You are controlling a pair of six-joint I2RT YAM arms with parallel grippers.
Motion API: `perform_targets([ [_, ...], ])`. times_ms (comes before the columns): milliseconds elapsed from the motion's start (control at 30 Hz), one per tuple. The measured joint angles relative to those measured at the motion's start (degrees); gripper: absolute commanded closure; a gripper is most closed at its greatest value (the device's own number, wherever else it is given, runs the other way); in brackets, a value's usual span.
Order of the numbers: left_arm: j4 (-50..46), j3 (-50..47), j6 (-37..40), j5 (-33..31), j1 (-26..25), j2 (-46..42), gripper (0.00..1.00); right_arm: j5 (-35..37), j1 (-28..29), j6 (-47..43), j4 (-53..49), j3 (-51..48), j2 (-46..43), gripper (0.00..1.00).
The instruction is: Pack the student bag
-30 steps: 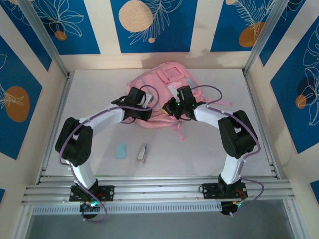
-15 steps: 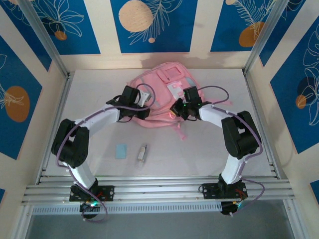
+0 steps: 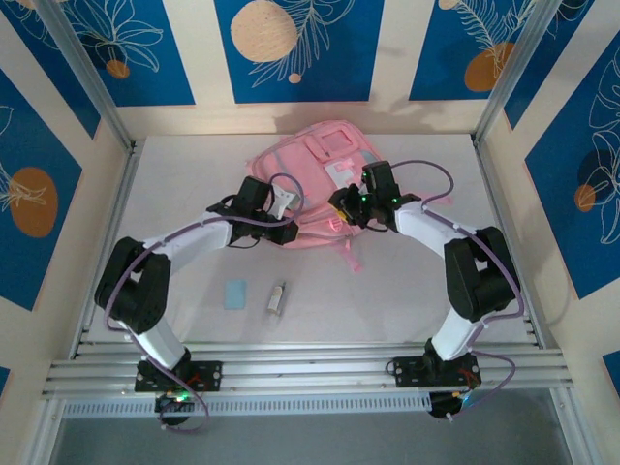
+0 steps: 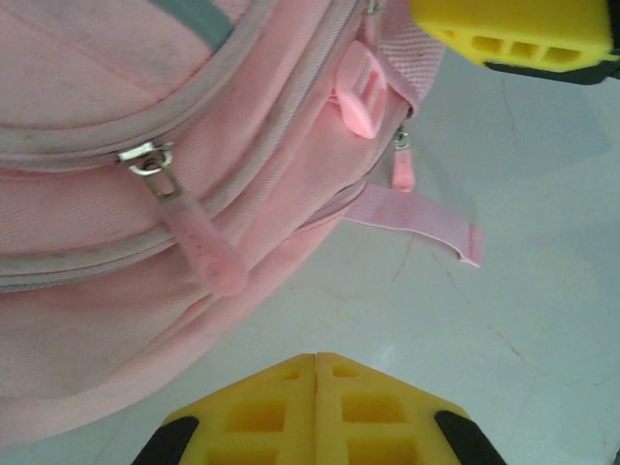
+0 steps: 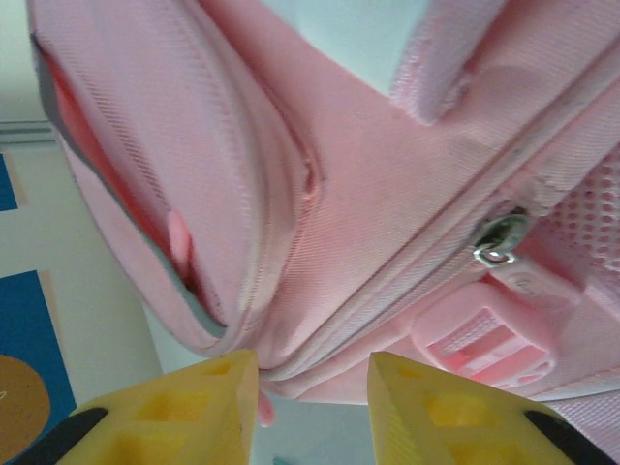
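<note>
The student bag (image 3: 315,170), a soft pink backpack, lies flat at the back of the table. My left gripper (image 3: 289,231) is at its near left edge, shut with nothing between its yellow fingers (image 4: 317,387). It hovers over bare table just off the student bag (image 4: 116,116), whose pink zip pull (image 4: 199,247) hangs close by. My right gripper (image 3: 338,210) is at the near right edge, open. Its fingertips (image 5: 218,397) stand either side of a zipped seam fold of the student bag (image 5: 368,194) without pinching it. A silver zip slider (image 5: 499,242) shows to the right.
A pale blue flat card (image 3: 235,294) and a small white-grey object (image 3: 278,297) lie on the table in front of the bag. A loose pink strap (image 4: 417,213) trails onto the table. Aluminium posts and patterned walls close in the table (image 3: 174,252) on three sides.
The right gripper went from shut to open and shifted right and rose a little. The left arm drew back, its gripper staying shut at the bag's near edge.
</note>
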Motion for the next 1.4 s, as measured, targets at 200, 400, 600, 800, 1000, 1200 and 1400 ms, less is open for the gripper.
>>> perform_targets([
  [200,-0.2,0.0,-0.4,-1.8,-0.4,-0.9,1.00,0.0,0.5,1.2,1.1,1.9,1.4,0.61],
  [400,-0.5,0.0,-2.7,-7.3,-0.4,-3.1,0.70,0.0,1.0,2.0,2.3,5.3,7.0,0.61],
  [600,-0.3,0.3,-5.0,-9.8,-0.8,-3.7,0.53,0.0,1.4,2.7,2.6,7.4,10.3,0.74],
  [800,-0.7,1.2,-5.6,-14.2,-4.0,-1.9,0.49,0.4,1.7,3.3,2.8,7.6,10.4,0.96],
  [1000,-2.0,4.5,-5.6,-19.2,-5.6,2.6,0.48,0.4,1.8,3.2,3.0,7.6,10.4,0.99],
  [1200,-3.3,8.6,-5.5,-23.3,-5.6,6.3,0.56,0.4,1.9,3.1,3.1,7.6,10.4,0.99],
  [1400,-4.9,13.0,-5.4,-24.6,-5.6,10.8,0.61,0.5,1.9,3.1,3.2,7.6,10.4,0.99],
])
